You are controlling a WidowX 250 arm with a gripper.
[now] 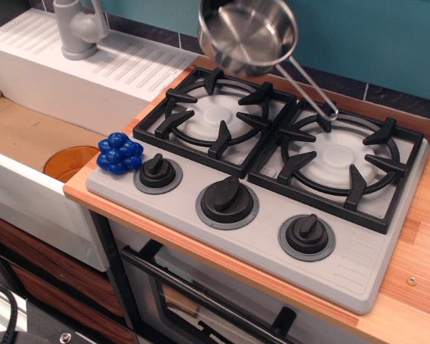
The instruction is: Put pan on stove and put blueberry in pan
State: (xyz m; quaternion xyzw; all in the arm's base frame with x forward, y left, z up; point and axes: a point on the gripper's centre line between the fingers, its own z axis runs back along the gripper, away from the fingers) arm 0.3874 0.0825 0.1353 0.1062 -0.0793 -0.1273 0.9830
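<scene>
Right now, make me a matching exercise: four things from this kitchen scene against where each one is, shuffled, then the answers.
Things:
1. pan
2. blueberry
3. orange disc
4. faucet

Places:
A. down in the sink basin
B. on the stove's front left corner, beside a knob
C. on the white ledge behind the sink
D. in the air above the left burner's back edge, tilted

Pairs: 1-D, 2-B, 3-A, 4-C
</scene>
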